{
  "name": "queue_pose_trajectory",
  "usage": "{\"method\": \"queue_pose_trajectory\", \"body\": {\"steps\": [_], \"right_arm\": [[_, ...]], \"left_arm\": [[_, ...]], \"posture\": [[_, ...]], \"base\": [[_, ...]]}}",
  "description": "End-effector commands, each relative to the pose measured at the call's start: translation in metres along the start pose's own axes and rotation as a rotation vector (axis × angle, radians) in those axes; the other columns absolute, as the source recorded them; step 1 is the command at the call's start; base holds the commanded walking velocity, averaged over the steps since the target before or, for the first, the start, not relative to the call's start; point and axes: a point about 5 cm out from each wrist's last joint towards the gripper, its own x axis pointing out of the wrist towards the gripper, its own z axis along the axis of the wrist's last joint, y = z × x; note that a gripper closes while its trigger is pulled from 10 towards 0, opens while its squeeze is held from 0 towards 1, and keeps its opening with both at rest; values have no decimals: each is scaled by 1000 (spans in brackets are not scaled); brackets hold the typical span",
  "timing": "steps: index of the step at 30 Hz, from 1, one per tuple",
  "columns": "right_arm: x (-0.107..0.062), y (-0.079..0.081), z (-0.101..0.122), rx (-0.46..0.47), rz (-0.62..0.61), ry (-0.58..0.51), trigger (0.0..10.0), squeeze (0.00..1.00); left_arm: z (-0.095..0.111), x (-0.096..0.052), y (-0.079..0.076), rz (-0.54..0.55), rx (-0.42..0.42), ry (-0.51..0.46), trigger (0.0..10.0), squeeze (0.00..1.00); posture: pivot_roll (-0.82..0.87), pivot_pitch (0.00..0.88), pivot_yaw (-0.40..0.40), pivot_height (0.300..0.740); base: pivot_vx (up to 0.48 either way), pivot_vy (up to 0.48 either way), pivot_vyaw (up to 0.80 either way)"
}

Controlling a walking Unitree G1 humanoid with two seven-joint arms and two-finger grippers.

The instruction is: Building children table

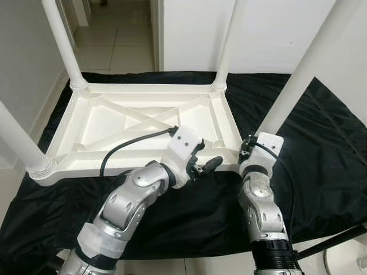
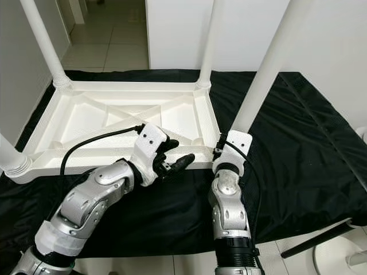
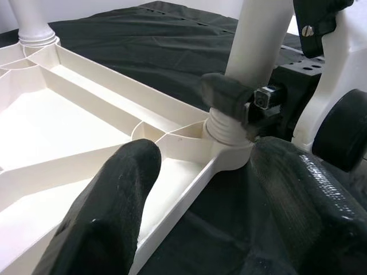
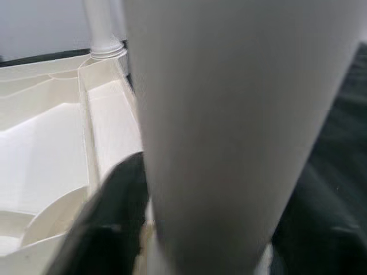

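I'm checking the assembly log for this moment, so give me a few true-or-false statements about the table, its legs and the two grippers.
1. The white table lies upside down on a black cloth. True.
2. Only two legs are fitted. False: four legs stand in the corners, including the far left leg and the near right leg.
3. The right gripper is at the base of the near right leg. True: its fingers are around the leg, just above the socket.
4. The left gripper holds a screwdriver. False: it is open and holds nothing, beside the table's near rim.
5. The table rests on bare tiles. False: the cloth lies under it.
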Motion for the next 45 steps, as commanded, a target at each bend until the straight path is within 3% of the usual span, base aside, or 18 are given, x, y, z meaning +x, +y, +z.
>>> {"method": "queue_pose_trajectory", "body": {"steps": [1,6,8,9,10,20,22,27,34,35,36,37,38,39,45], "right_arm": [[-3,1,3,17,39,-18,10000,1000],[-2,-6,7,20,87,-43,10000,1000],[3,-20,9,14,207,-49,10000,1000],[3,-20,9,14,207,-49,10000,1000],[4,-27,8,-1,298,-37,10000,0],[9,-49,9,-117,530,-34,10000,0],[12,-54,10,-158,624,-36,10000,0],[22,-55,10,-210,769,-6,10000,0],[30,-56,1,-267,857,54,10000,0],[31,-56,0,-270,864,59,9137,0],[31,-57,-1,-272,869,62,9137,0],[32,-57,-3,-276,875,72,4667,0],[32,-58,-6,-281,880,84,3176,0],[32,-59,-8,-288,884,91,353,0],[35,-64,-13,-290,892,103,0,0]], "left_arm": [[0,1,-1,-26,-5,2,10000,0],[1,1,-1,-20,-7,0,10000,0],[1,1,-1,-16,-9,-2,10000,0],[1,1,-1,-16,-9,-2,10000,0],[1,1,-1,-14,-9,-3,10000,0],[3,3,1,-11,-8,-11,10000,0],[4,3,2,-12,-6,-14,10000,0],[6,5,2,-18,1,-21,10000,0],[8,6,4,-13,7,-25,10000,0],[8,6,4,-12,8,-25,10000,0],[8,6,4,-11,8,-25,10000,0],[8,6,4,-10,7,-26,10000,0],[9,5,4,-9,6,-27,10000,0],[9,5,4,-8,6,-28,10000,0],[9,5,4,-5,4,-29,10000,0]], "posture": [[-59,30,-35,740],[-57,32,-41,740],[-58,31,-42,740],[-58,31,-42,740],[-58,31,-43,740],[-61,24,-41,740],[-62,21,-37,740],[-61,13,-31,740],[-51,9,-35,740],[-47,8,-37,740],[-47,8,-37,740],[-45,7,-39,740],[-45,7,-39,740],[-45,7,-39,740],[-42,9,-43,740]], "base": [[0,0,0],[0,0,0],[0,0,0],[0,0,0],[0,0,0],[0,0,0],[0,0,0],[0,0,0],[0,0,0],[0,0,0],[0,0,0],[0,0,0],[0,0,0],[0,0,0],[0,0,0]]}}
